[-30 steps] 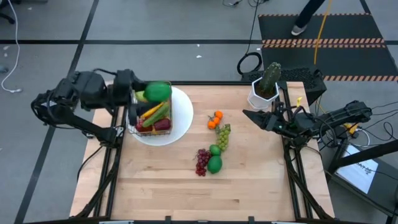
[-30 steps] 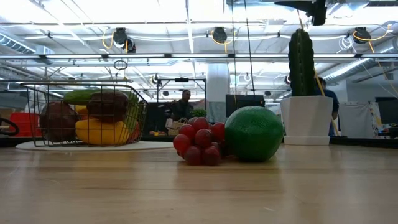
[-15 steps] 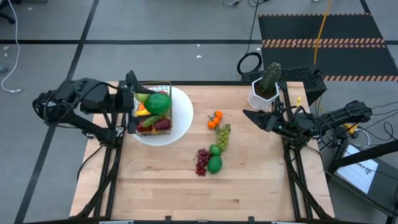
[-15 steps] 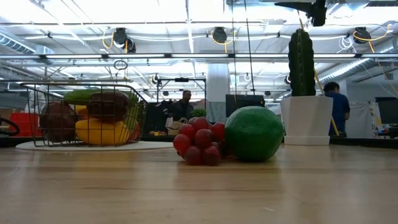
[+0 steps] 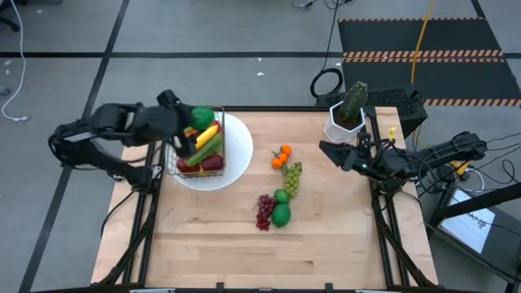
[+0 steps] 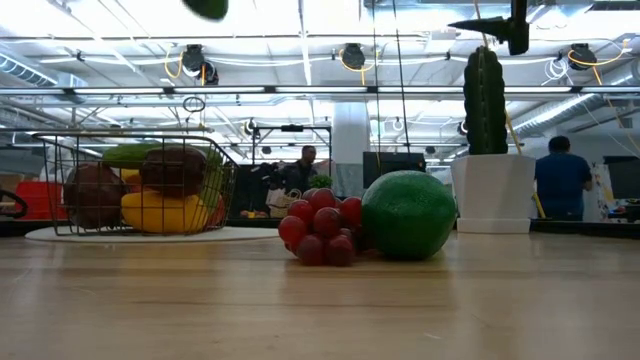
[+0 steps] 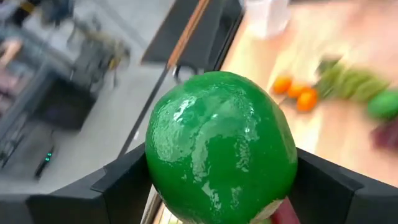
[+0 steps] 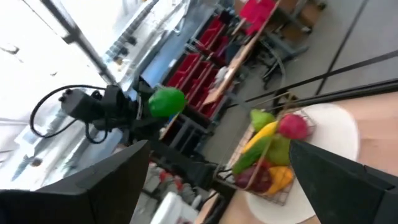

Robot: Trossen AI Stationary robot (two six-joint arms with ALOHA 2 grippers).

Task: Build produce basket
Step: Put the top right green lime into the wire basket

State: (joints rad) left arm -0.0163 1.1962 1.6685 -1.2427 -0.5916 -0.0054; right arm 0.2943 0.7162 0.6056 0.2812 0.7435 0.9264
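The wire basket stands on a round white plate at the table's far left. It holds a banana, a cucumber and red fruit. My left gripper is shut on a round green fruit above the basket's far end; the low view shows that fruit high over the table. Oranges, green grapes, red grapes and a lime lie on the table's middle. My right gripper hangs open at the far right, with nothing in it. My left gripper pinches the green fruit by two opposite sides between its two fingers. The fingers come from the table's left side, slanting downward. The fruit is lifted clear, above the basket.
A white pot with a green cactus stands at the far right corner, beside my right gripper. The near half of the wooden table is bare. People move in the room beyond the table.
My left gripper has come down over the basket with the green fruit, rolling and tipping from near level to slanting downward. The fruit now shows at the top of the low view, where it did not before. The basket and loose produce have stayed put.
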